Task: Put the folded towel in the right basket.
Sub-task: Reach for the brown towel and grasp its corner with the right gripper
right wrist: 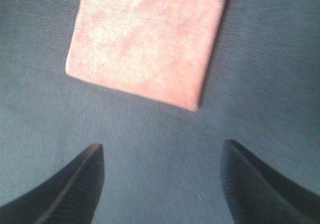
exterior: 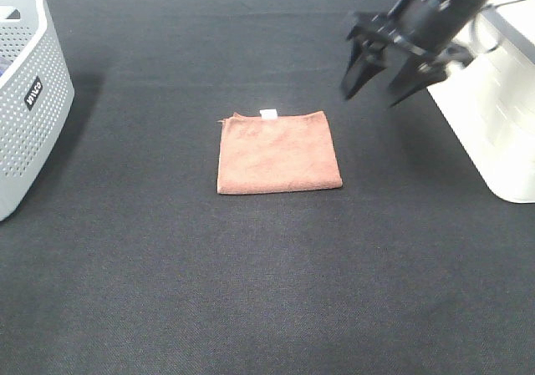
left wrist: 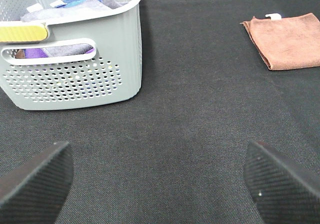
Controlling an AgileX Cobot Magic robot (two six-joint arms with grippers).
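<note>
The folded towel (exterior: pixel 279 152) lies flat in the middle of the black tablecloth (exterior: pixel 251 308), its slightly longer side running left to right and its white tag (exterior: pixel 268 113) on the far edge, pointing away from the high camera. My right gripper (exterior: pixel 369 98) hangs above the cloth with fingers spread wide and nothing between them, between the towel's far right corner and the white basket (exterior: pixel 501 124) and clear of both. My left gripper (left wrist: pixel 159 176), also spread wide and empty, sits high over the cloth near the grey perforated basket (left wrist: pixel 75 79), well apart from the towel.
</note>
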